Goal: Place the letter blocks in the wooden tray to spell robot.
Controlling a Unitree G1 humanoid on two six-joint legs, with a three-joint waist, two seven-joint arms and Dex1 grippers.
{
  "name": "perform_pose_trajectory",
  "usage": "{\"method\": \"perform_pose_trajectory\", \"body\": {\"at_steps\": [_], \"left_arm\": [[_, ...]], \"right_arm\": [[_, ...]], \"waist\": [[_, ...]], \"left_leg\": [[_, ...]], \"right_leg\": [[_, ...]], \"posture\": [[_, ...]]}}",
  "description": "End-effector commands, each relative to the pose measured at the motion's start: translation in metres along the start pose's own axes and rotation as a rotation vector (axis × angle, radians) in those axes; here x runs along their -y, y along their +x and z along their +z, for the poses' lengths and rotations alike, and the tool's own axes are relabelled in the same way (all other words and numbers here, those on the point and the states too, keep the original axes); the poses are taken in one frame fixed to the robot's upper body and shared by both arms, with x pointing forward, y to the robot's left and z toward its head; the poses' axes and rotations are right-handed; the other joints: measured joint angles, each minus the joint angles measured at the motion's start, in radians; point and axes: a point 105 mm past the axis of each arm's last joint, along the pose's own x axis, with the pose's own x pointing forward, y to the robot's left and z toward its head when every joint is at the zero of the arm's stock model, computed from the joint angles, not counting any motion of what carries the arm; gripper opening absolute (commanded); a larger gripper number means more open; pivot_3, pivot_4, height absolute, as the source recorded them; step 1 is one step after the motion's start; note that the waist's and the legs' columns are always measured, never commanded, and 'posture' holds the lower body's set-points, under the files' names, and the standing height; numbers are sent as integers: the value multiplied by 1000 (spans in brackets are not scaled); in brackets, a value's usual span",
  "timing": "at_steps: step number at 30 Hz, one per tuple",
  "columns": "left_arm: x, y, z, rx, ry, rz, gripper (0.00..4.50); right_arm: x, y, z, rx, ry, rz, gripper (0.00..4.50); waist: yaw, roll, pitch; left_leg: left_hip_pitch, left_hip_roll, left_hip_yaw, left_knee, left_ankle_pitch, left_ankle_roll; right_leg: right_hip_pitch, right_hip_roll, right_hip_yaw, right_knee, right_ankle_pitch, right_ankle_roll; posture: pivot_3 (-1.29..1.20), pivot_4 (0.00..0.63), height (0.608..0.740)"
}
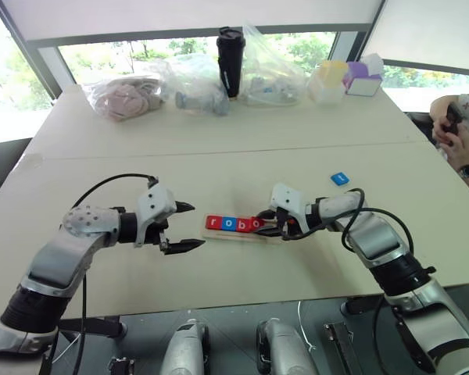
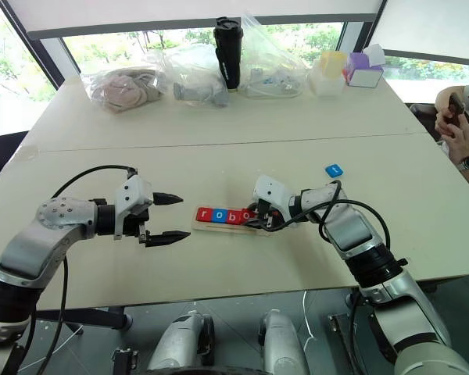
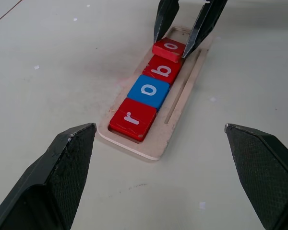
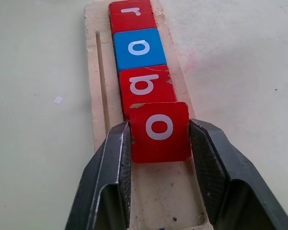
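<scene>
The wooden tray (image 1: pixel 236 234) lies mid-table and holds a red "r" block (image 3: pixel 133 118), a blue "o" block (image 3: pixel 149 90) and a red "b" block (image 3: pixel 162 70) in a row. My right gripper (image 4: pixel 159 139) is shut on a second red "o" block (image 4: pixel 159 130), held slightly tilted over the tray with its edge overlapping the "b". A blue letter block (image 1: pixel 340 179) lies loose on the table, beyond and to the right of the tray. To the left of the tray my left gripper (image 1: pixel 185 227) stands open and empty.
Along the far table edge sit plastic bags (image 1: pixel 127 95), a black tumbler (image 1: pixel 230 61) and yellow and purple boxes (image 1: pixel 345 80). A person (image 1: pixel 457 134) sits at the right edge. A seam (image 1: pixel 219 151) crosses the table behind the tray.
</scene>
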Motion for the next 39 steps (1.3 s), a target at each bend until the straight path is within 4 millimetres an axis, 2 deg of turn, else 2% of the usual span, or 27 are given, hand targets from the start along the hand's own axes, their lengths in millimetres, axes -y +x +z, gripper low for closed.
{"method": "perform_pose_trajectory", "body": {"at_steps": [1,11,19,38,39], "left_arm": [[-1,-3,7,16,30,8,4500],[-1,-2,6,12,29,10,4500],[-1,-1,6,15,32,8,4500],[0,0,5,18,24,21,4500],[0,0,5,18,24,21,4500]], "right_arm": [[2,-4,10,24,-40,-10,1531],[-1,-20,13,22,-60,-3,1531],[-3,-13,6,-2,-50,6,1531],[-1,-4,6,-13,-58,17,1531],[-1,-4,6,-12,-59,18,1897]], "waist": [[0,0,0],[0,0,0],[0,0,0],[0,0,0],[0,0,0]], "left_leg": [[0,0,0,0,0,0],[0,0,0,0,0,0],[0,0,0,0,0,0],[0,0,0,-1,0,0],[0,0,0,-1,0,0]], "right_leg": [[0,0,0,0,0,0],[0,0,0,0,0,0],[-1,0,0,0,0,0],[-1,0,0,0,0,0],[-1,0,0,0,0,0]], "posture": [[0,150,740],[0,150,740],[0,150,740],[0,150,740],[0,150,740]]}}
